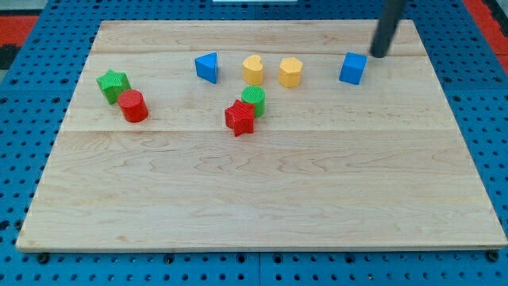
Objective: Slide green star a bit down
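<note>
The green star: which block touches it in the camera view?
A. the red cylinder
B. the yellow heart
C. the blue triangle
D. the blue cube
A: the green star near the view's left edge has the red cylinder against its lower right side, while my tip is far off by the blue cube.

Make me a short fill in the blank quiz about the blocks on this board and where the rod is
1. The green star touches the ____ cylinder.
2. My tip is nearest the blue ____.
3. The red star touches the ____ cylinder.
4. Left of the yellow heart sits the blue ____.

Missing words: red; cube; green; triangle
</note>
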Robot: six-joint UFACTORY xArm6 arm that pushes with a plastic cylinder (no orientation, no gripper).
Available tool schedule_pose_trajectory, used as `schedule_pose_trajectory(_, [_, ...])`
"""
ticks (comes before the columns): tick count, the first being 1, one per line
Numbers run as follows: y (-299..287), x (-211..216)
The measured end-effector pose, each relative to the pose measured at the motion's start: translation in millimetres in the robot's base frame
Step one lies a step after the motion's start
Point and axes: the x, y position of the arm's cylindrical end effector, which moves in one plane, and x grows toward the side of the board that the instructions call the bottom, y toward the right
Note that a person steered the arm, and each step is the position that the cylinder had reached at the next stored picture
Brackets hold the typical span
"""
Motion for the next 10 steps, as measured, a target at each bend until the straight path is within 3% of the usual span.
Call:
schedule_pose_trajectory(1, [-4.9, 25.8])
schedule_pose_trajectory(2, [-14.5, 23.1])
schedule_pose_trajectory(3, [-80.4, 7.3])
schedule_pose_trajectory(4, [-91.0, -56.8])
schedule_pose_trajectory(5, [-186.0, -78.5])
schedule_pose_trajectory(6, [-298.4, -42.2])
schedule_pose_trajectory(7, [-345.9, 8.2])
schedule_pose_trajectory(9, [-412.2, 79.0])
schedule_pose_trajectory(10, [-419.6, 75.8])
